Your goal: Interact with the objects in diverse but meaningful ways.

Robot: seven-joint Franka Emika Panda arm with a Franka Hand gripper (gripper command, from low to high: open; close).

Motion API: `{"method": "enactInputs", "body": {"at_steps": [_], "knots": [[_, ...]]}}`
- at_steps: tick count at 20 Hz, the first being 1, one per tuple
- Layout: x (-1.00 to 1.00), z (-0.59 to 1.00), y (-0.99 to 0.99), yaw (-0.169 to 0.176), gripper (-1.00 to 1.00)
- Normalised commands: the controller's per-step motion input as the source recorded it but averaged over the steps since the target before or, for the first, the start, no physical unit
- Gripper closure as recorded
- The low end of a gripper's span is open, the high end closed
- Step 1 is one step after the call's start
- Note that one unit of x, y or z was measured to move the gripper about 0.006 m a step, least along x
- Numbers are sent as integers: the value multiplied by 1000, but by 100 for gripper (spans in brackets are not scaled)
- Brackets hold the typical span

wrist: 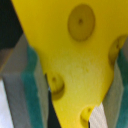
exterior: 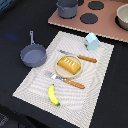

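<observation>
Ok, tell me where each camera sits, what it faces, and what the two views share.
Exterior view: off the arm, raised, looking down on the placemat with bread, banana, carton and pan; no part of the robot shows.
Wrist view: on the wrist, looking along the gripper, whose fingers flank the cheese at close range.
Shared: bits of the white placemat and dark table; the cheese appears only in the wrist view.

Exterior view evenly lit but soft and low-res, dark table swallowing shadows; wrist view heavily blurred, cheese wedge [wrist: 75, 65] between the fingers [wrist: 30, 95] out of focus, bright.
</observation>
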Motion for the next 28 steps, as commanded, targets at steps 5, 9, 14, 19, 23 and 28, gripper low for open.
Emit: {"method": "enactInputs", "body": {"at_steps": [5,9,14,19,23,28], "knots": [[204,-122,143,11,100],[174,-114,161,17,100],[237,-45,229,15,100],[193,-16,190,10,-100],[149,-41,175,12,-100],[74,-34,130,12,-100]]}}
